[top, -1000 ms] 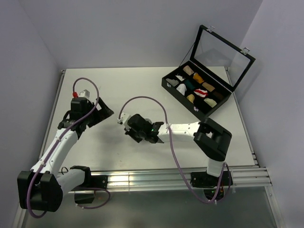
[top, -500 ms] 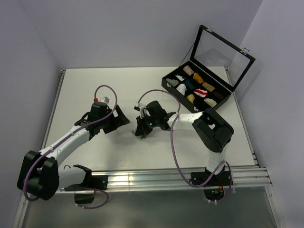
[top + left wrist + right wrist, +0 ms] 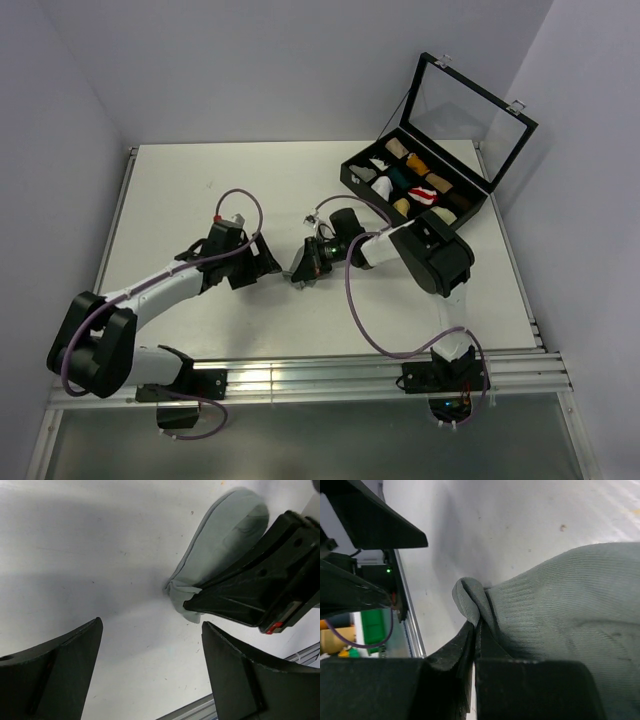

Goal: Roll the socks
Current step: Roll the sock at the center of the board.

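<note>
Near a short grey fabric sock [image 3: 220, 540], on its left, the left fingers [image 3: 55, 670] are held spread apart with nothing between them. The sock is laid flat and unrolled on the white table [image 3: 190, 180], its bunched end pinched by the clenched right fingers [image 3: 455, 660]. Rolling is judged barely begun, with every turn left. Well beyond the sock, to its right, small fabric rolls [image 3: 415, 160] are kept in a black compartmented case [image 3: 365, 192] with its glass lid [image 3: 465, 110] raised.

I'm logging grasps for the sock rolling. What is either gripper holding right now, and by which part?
The right gripper pinches the grey sock by its bunched end; the open left gripper holds nothing.
</note>
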Controlling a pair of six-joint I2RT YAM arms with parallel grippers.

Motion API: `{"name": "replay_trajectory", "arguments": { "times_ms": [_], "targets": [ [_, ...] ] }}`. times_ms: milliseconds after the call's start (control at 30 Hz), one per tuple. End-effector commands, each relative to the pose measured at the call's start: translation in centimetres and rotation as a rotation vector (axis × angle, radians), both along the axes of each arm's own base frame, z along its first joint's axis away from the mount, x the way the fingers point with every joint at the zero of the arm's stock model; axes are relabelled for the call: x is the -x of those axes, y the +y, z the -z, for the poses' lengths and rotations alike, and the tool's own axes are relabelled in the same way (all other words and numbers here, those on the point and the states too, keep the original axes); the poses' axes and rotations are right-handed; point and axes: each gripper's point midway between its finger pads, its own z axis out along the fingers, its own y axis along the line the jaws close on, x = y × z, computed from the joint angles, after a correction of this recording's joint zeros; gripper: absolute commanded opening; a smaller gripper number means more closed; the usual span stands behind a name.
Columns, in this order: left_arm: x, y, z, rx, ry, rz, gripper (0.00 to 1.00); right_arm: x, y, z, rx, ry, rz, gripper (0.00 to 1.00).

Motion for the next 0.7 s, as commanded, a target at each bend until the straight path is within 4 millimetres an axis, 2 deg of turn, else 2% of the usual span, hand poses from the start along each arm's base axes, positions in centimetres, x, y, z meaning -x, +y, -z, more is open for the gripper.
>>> {"name": "replay_trajectory", "arguments": {
  "times_ms": [0,267,400,667],
  "targets": [
    [-0.3,-0.8,0.4,0.010,-0.009,0.017,0.85,-0.7,-0.3,0.1,-0.039,0.059,0.022,0.00],
    [-0.5,-1.6,2.3,-0.027,0.036,0.039,0.76,-0.8,-0.4,0.6,-0.036,0.093,0.025,0.00],
    [-1.2,-2.1,2.7,-0.039,0.043,0.045,0.74,-0.9,-0.5,0.6,-0.023,0.084,0.026,0.00],
    [-1.9,-2.9,3.3,-0.100,0.056,0.069,0.62,-1.1,-0.5,0.5,-0.019,0.082,0.033,0.00]
  ]
}}
